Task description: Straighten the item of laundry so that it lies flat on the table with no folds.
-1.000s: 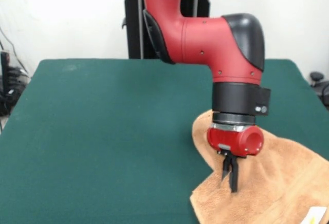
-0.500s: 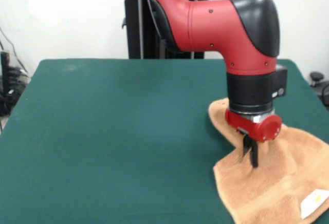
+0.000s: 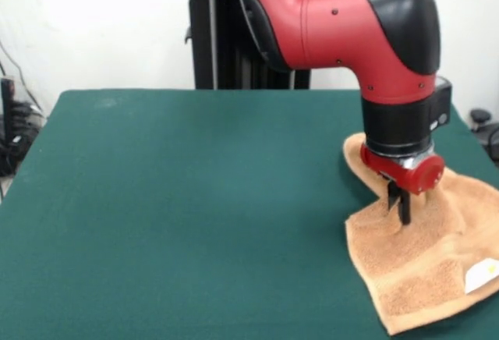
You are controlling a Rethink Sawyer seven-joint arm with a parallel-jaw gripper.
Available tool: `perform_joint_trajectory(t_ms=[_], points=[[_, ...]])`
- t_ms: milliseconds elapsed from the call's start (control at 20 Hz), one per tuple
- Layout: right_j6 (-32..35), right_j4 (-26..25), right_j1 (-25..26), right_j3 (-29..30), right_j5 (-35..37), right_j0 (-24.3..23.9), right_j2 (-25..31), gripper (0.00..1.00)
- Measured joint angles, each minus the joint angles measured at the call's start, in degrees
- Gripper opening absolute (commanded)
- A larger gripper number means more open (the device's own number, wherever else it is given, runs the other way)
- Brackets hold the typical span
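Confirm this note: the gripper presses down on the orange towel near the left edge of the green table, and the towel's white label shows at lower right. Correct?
Not quite. The front view shows the gripper on the towel near the table's right edge, not the left. The white label does show at lower right.

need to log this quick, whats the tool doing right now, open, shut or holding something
Tool: shut on the towel, fingers pinched together on a raised ridge of cloth over the table.

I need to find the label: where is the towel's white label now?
In the front view, the label lies on the towel near the picture's right edge, below and right of the gripper.
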Motion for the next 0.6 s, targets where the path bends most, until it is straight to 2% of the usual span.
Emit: perform_joint_trajectory(t_ms=[50,200,400,600], points=[[0.0,0.0,-0.1,0.0,0.0,2.1,-1.5,1.0],[0.0,0.0,-0.1,0.0,0.0,3.1,-2.3,1.0],[0.0,0.1,-0.1,-0.4,0.0,9.9,-7.5,1.0],[0.0,0.9,-0.1,-0.6,0.0,14.0,-10.6,1.0]])
